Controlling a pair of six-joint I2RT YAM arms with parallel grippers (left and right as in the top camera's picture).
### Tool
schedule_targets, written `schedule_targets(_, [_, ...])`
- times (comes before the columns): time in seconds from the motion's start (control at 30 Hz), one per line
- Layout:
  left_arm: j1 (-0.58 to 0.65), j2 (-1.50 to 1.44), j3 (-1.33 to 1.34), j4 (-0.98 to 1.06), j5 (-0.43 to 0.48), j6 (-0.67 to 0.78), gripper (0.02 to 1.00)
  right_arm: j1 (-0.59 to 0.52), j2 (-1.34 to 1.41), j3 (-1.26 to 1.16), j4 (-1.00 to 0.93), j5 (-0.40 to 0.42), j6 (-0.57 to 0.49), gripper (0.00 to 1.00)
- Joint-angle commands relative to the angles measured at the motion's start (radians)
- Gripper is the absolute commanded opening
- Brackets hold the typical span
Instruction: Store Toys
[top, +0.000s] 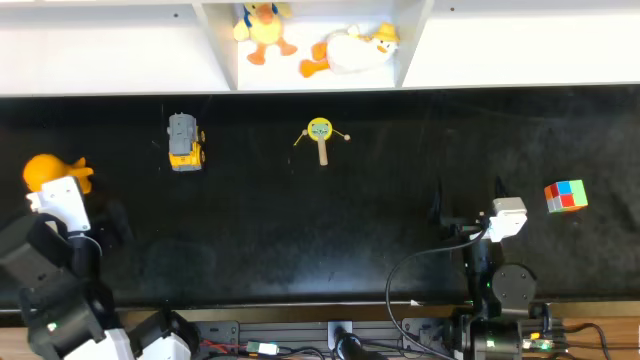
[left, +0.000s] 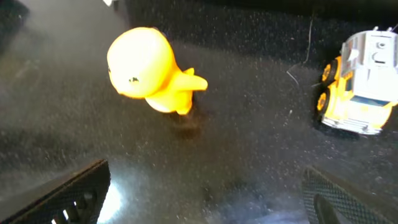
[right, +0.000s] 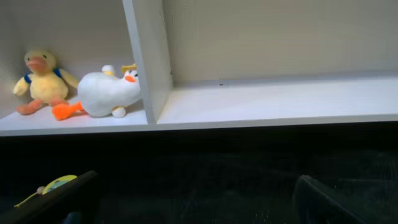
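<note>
1. An orange toy duck (left: 149, 68) stands on the black bench (top: 400, 220) near its left edge. It is just in front of the left claw (left: 211, 205) and does not touch it.
2. The left claw's fingers (left: 81, 193) are spread wide apart and hold nothing.
3. A yellow toy truck (left: 360, 87) with a grey top stands on its wheels, to the right of the duck and nearer the shelf. The dark marks on its roof are too blurred to read.
4. A small rattle drum (top: 320, 135) with a wooden handle lies flat near the middle of the bench, in front of the shelf's centre compartment. The picture on its face is too small to make out.
5. A multicoloured cube (top: 565, 196) sits toward the right end of the bench, just to the right of the right arm.
6. The right claw (right: 199, 205) is held high over the bench, facing the shelf. Its fingers are wide apart and empty.
7. In the centre compartment of the white shelf (top: 120, 60), a yellow plush duck (right: 40, 81) sits upright. A white plush duck (right: 109, 93) lies just beside it, against the divider.
</note>
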Motion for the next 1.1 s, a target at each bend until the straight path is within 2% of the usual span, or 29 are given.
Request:
schedule_targets(0.03, [0.026,0.034,0.027,0.032,0.006,0.045,0.998,0.004,-0.008,-0.013,0.004,-0.003,0.004,0.996])
schedule_targets(0.53, [0.127,0.238,0.104,0.095,0.079,0.05,0.998,0.004,-0.008,-0.013,0.004,-0.003,0.004,0.993])
schedule_targets(0.83, [0.163,0.366,0.188,0.106,0.079,0.145,0.998,0.004,-0.008,-0.013,0.004,-0.003,0.004,0.996])
schedule_targets(1.1, [0.279,0.442,0.191,0.105,0.24,0.32,0.998,0.004,-0.008,-0.013,0.004,-0.003,0.004,0.996])
